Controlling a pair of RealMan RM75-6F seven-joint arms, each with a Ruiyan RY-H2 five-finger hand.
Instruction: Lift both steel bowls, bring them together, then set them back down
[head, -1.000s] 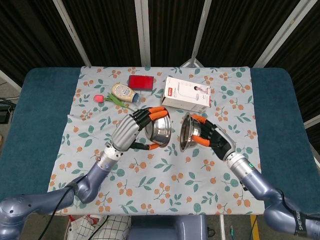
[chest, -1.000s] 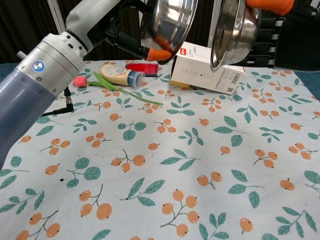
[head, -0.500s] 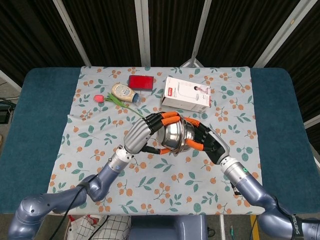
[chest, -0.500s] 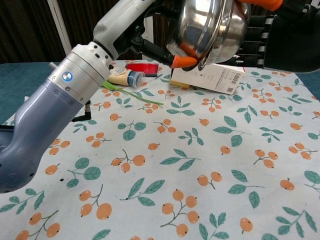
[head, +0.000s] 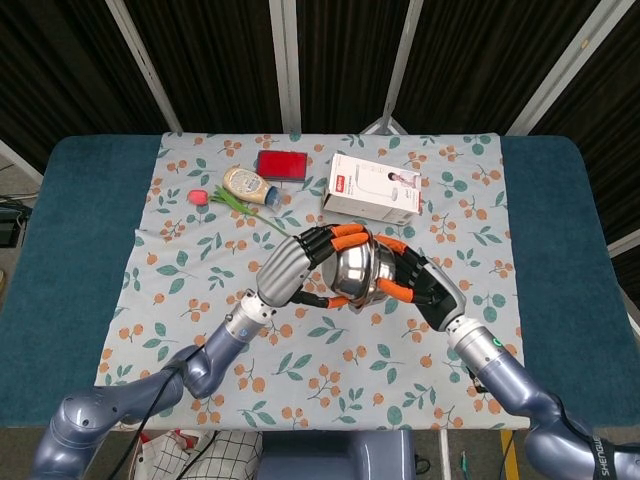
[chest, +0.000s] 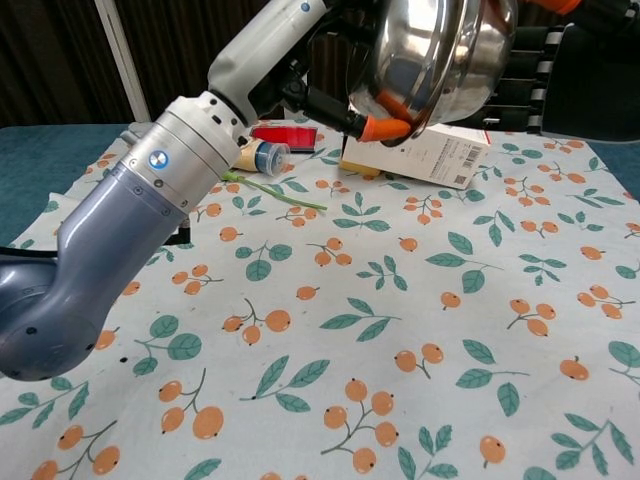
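Two steel bowls are held up in the air, pressed together mouth to mouth above the middle of the floral cloth. My left hand (head: 300, 265) grips the left steel bowl (head: 350, 272) from its left side. My right hand (head: 418, 282) grips the right steel bowl (head: 374, 280), mostly hidden behind the fingers. In the chest view the left steel bowl (chest: 420, 50) and the right steel bowl (chest: 478, 60) fill the top, with my left hand's orange fingertips (chest: 385, 127) under the rim. My right hand (chest: 580, 70) shows dark at the top right.
A white carton (head: 373, 187) lies behind the bowls. A red box (head: 281, 163), a lying sauce bottle (head: 249, 186) and a pink tulip with a green stem (head: 215, 196) sit at the back left. The floral cloth (head: 180, 270) covers a blue table (head: 70, 250).
One second ago the bowls were apart, tilted toward each other. Both hands moved inward, and the bowls now meet and stay pressed together, shifted slightly right.
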